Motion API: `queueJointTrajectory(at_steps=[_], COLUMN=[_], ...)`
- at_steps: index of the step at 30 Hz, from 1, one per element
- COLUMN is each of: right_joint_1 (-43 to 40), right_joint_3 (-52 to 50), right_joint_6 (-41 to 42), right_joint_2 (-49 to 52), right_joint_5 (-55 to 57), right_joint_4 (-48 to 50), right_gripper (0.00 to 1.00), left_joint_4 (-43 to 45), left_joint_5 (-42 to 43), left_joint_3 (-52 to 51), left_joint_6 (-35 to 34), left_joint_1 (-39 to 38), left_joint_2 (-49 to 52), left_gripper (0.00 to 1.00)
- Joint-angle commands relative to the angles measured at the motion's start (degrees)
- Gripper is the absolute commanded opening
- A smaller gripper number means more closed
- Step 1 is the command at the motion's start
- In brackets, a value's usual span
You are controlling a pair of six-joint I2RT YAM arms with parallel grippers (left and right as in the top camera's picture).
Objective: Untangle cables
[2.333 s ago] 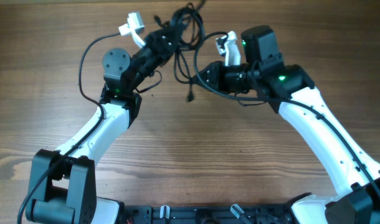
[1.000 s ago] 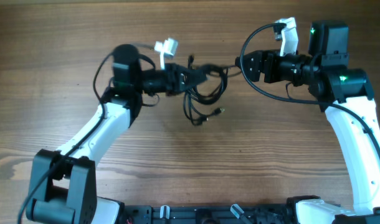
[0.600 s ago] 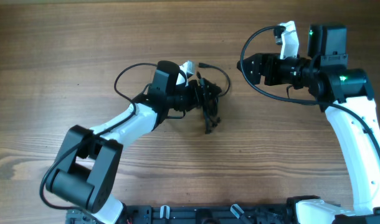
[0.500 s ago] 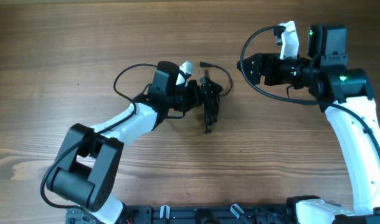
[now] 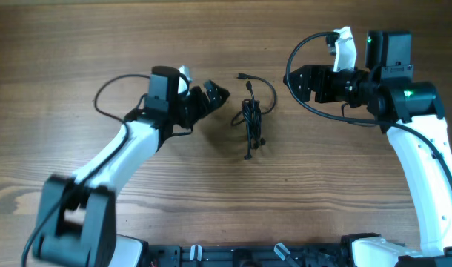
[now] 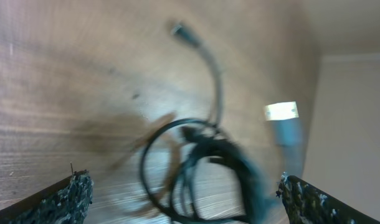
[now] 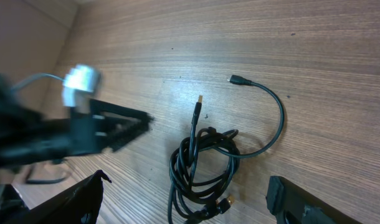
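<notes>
Grained wood table (image 5: 233,200); matt black cables (image 5: 250,122)

Soft, even light fills the overhead view; the cables (image 5: 250,119) cast faint shadows. Motion blur smears the left wrist view. The right wrist view is sharp, except the blurred left arm (image 7: 34,143).

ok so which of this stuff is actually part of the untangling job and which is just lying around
Part of the job: black cable bundle; left gripper and right gripper, both open, neither touching it.
Just there: only the wooden table.
</notes>
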Motion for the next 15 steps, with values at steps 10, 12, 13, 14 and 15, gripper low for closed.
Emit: queueJointTrajectory(at_steps=[10, 12, 13, 14, 15], right_joint_1=[0.1, 0.1, 0.1, 0.1, 0.1], right_joint_3=[0.4, 0.4, 0.4, 0.4, 0.4], right_joint_6=[-1.2, -1.2, -1.2, -1.2, -1.1], right_joint_2=[0.0, 0.0, 0.0, 0.0, 0.0], right_joint_5=[2.6, 2.8, 3.0, 3.3, 3.4], right_joint_4=[-1.4, -1.9, -2.0, -2.2, -2.3], right_gripper=[0.86, 0.86, 0.86, 0.86, 0.86], left_joint_4=[-12.6, -12.6, -12.5, -12.3, -12.4], left_joint_5=[-25.5, -25.5, -25.6, -25.6, -26.0], left_joint_3=[10.1, 10.7, 10.9, 11.0, 11.0], left_joint_6=[7.5, 7.5, 7.5, 7.5, 7.5], left_joint_1=[-17.5, -17.7, -17.9, -18.2, -18.5], left_joint_2=[1.0, 2.9, 3.8, 4.2, 4.3], left_gripper=[0.99, 0.99, 0.94, 0.88, 0.8])
